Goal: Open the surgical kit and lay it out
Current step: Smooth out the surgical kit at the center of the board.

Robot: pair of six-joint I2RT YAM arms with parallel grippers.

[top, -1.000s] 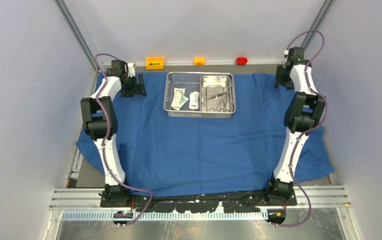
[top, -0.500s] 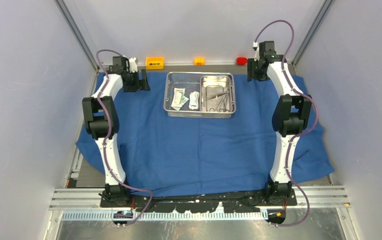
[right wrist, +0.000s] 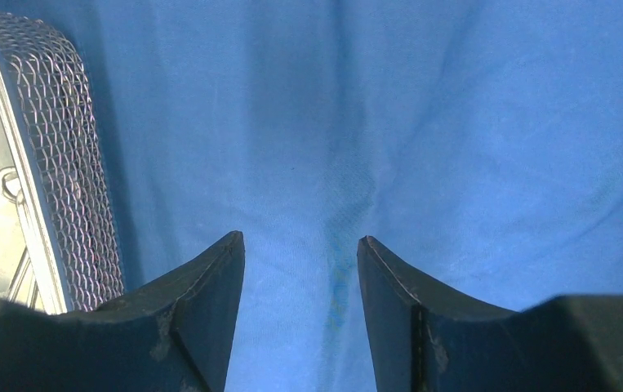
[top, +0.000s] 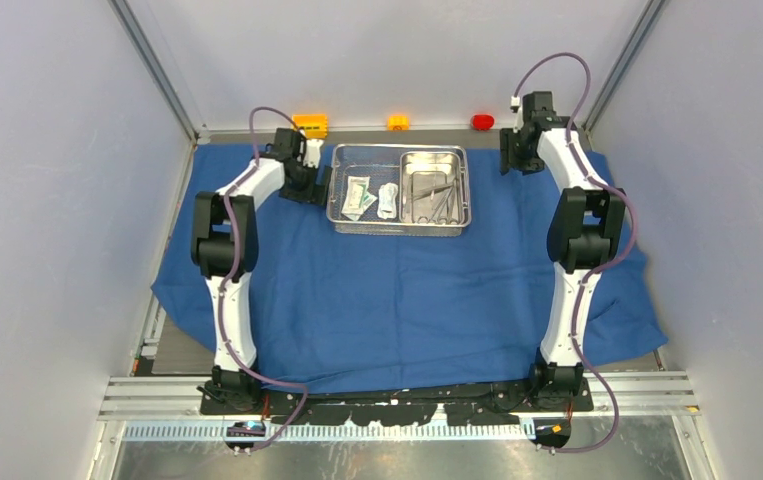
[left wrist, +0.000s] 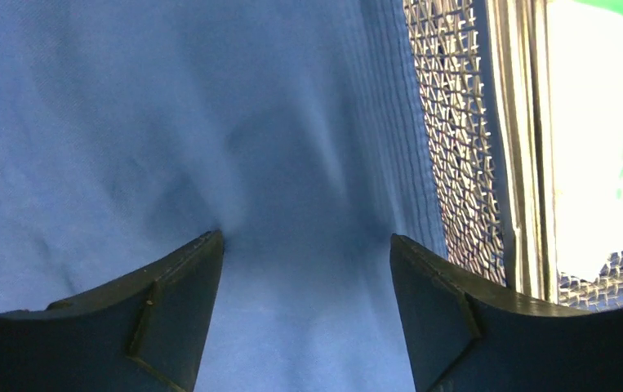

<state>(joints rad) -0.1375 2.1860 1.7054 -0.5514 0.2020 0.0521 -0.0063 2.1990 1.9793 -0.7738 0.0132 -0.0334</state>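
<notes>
The soft blue cloth wrap (top: 397,290) lies spread flat; the shiny rectangular steel mesh tray (top: 338,196) sits at its far middle; left gripper (left wrist: 305,239) and right gripper (right wrist: 300,241) flank the tray, jaws apart, empty.

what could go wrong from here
1. The left fingers stand open right beside the mesh tray; closing could snag its wall or shove it.
2. The right fingers hang open over the blue cloth; pinching it may drag the tray, shifting the pan and packets.
</notes>
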